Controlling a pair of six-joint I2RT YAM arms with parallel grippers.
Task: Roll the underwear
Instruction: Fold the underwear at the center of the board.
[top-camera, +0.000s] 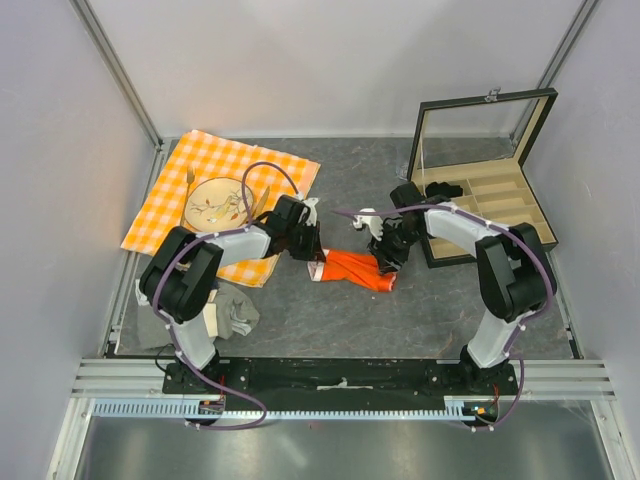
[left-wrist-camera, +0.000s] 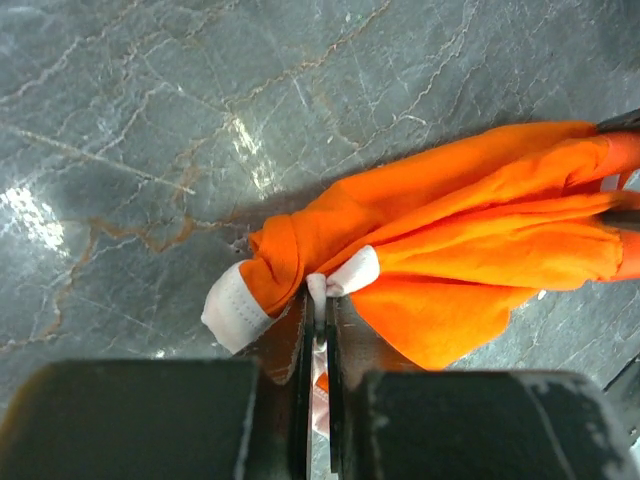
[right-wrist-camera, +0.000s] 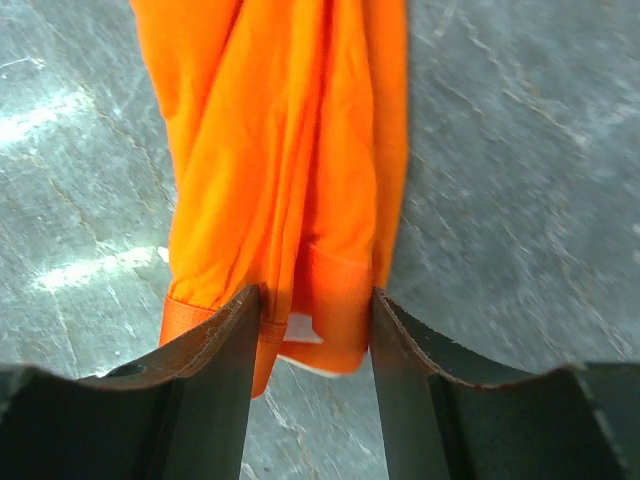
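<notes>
The orange underwear (top-camera: 355, 268) lies bunched lengthwise on the dark stone tabletop between my two arms. My left gripper (top-camera: 316, 258) is at its left end. In the left wrist view the jaws (left-wrist-camera: 322, 290) are shut on a fold of the white trim, with the underwear (left-wrist-camera: 470, 240) spreading away to the right. My right gripper (top-camera: 385, 262) is at the other end. In the right wrist view its jaws (right-wrist-camera: 315, 300) stand apart, and the hem of the underwear (right-wrist-camera: 290, 150) lies loosely between them on the table.
An orange checkered cloth (top-camera: 225, 195) with a round plate (top-camera: 218, 203) on it lies at the back left. A black compartment box (top-camera: 490, 200) with its lid up stands at the right, close behind my right arm. A grey cloth (top-camera: 235, 312) lies near the left base.
</notes>
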